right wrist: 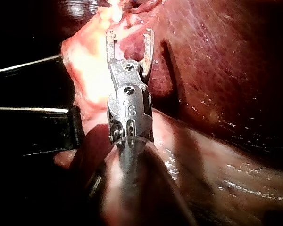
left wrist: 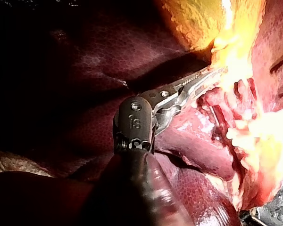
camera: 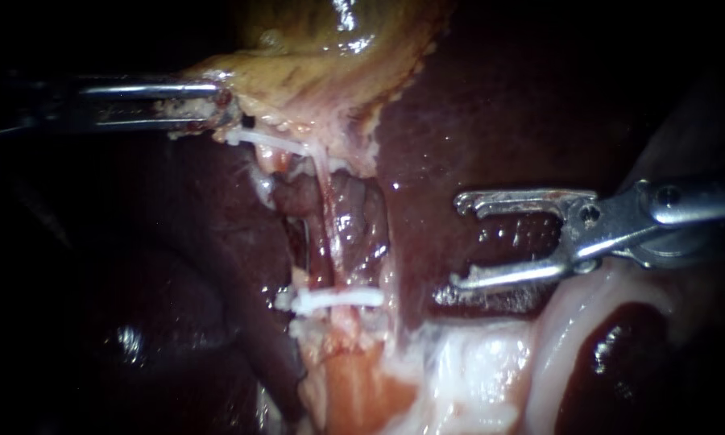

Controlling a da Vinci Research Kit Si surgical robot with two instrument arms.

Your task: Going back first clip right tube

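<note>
A white clip (camera: 338, 300) lies across a thin reddish tube (camera: 327, 242) that runs down from the yellowish gallbladder (camera: 322, 64) between dark lobes of liver (camera: 459, 121). A second white clip (camera: 270, 142) sits higher up, just below my left instrument (camera: 216, 111). That instrument's jaws are shut on the gallbladder's lower edge, and the grip also shows in the left wrist view (left wrist: 212, 73). My right instrument (camera: 457, 242) stands to the right of the tube over the liver, jaws wide open and holding nothing. The right wrist view shows the same open jaws (right wrist: 130, 34).
Pale whitish tissue (camera: 475, 370) lies below the right instrument's jaws and under its shaft. Dark liver (camera: 177, 306) fills the left side. In the right wrist view, a dark shape with bright metal edges lies beside my right instrument.
</note>
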